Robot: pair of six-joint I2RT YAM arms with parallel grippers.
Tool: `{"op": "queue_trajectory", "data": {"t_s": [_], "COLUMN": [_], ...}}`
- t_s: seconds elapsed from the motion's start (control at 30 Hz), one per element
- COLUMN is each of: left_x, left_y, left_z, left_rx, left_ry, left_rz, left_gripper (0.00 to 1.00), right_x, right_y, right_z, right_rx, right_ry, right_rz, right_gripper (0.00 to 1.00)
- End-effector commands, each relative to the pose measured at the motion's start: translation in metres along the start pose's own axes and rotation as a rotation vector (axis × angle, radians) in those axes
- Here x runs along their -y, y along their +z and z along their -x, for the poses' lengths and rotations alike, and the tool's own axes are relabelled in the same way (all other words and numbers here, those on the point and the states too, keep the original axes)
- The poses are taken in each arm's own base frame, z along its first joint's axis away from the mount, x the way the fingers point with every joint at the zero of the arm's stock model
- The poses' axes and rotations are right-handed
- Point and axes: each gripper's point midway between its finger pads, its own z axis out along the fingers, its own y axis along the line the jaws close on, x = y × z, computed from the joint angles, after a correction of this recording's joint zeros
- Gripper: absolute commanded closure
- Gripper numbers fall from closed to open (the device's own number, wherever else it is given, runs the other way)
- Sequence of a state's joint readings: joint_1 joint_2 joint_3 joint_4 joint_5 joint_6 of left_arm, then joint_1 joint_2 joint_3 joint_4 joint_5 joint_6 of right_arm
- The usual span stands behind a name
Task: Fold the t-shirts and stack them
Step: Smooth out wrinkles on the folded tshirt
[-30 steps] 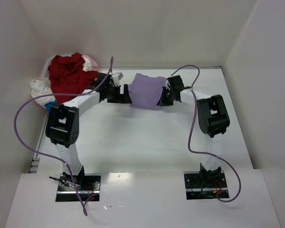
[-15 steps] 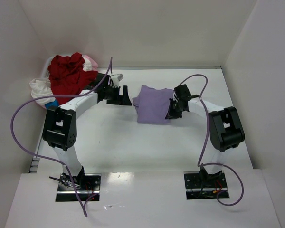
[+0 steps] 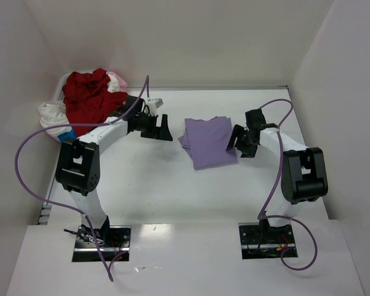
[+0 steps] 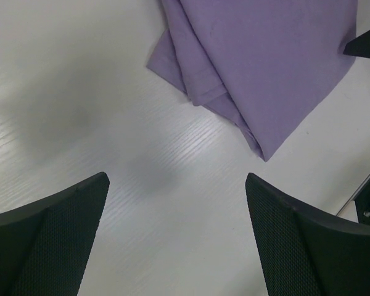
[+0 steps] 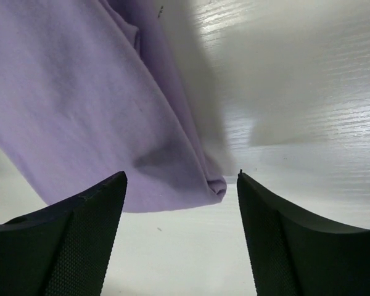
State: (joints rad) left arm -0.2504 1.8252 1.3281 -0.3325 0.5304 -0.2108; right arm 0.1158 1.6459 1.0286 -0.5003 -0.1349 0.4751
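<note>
White table (image 3: 172, 191) boxed in by plain white walls on three sides. Both arm bases sit on metal plates at the bottom edge of the overhead view, a purple cable looping off each. Left arm reaches up the left side of the frame, then bends in toward centre. The left gripper (image 3: 163, 128) has its jaws spread wide with nothing between them. Its own camera shows only bare tabletop between the fingers (image 4: 61, 240), and the cloth lies beyond them. Right arm climbs the right side and bends inward. The right gripper (image 3: 234, 143) is parked at the right edge of the lavender t-shirt (image 3: 208, 143), its jaws also standing apart and gripping nothing. In the right wrist view a folded corner of the cloth (image 5: 80, 111) lies flat on the table in the gap between the fingertips; contact with either finger can't be made out. The lavender t-shirt sits mid-table, right of centre, between the two grippers and only a small gap away from the left one. It is folded into a rough rectangle. Its long axis runs bottom to top of the frame, with the upper end leaning slightly left. Layered edges stick out along its left side. In the upper left corner the other shirts are heaped: red t-shirt (image 3: 89, 95) on top, white t-shirt (image 3: 49, 114) spilling out at the left, pink t-shirt (image 3: 117, 80) showing at the right of the heap.
</note>
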Motion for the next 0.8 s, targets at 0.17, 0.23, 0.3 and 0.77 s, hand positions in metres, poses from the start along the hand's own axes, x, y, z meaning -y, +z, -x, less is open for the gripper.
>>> {"op": "queue_trajectory", "data": {"t_s": [0.17, 0.23, 0.3, 0.77], "left_x": [0.032, 0.034, 0.036, 0.048], "left_y": [0.008, 0.011, 0.014, 0.006], "left_z": [-0.001, 0.002, 0.003, 0.022], "left_rx": [-0.023, -0.014, -0.010, 0.053], "left_ry": [0.061, 0.044, 0.040, 0.049], "left_rz": [-0.122, -0.146, -0.166, -0.189], "left_gripper": [0.01, 0.01, 0.02, 0.44], "right_x": [-0.034, -0.047, -0.060, -0.084], "right_y": [-0.043, -0.055, -0.066, 0.020], "right_z": [0.051, 0.059, 0.069, 0.084], "right_rx": [0.164, 0.187, 0.217, 0.120], "right_ry": [-0.055, -0.064, -0.074, -0.098], "right_rz": [0.071, 0.119, 0.165, 0.197], "right_gripper": [0.20, 0.20, 0.23, 0.80]}}
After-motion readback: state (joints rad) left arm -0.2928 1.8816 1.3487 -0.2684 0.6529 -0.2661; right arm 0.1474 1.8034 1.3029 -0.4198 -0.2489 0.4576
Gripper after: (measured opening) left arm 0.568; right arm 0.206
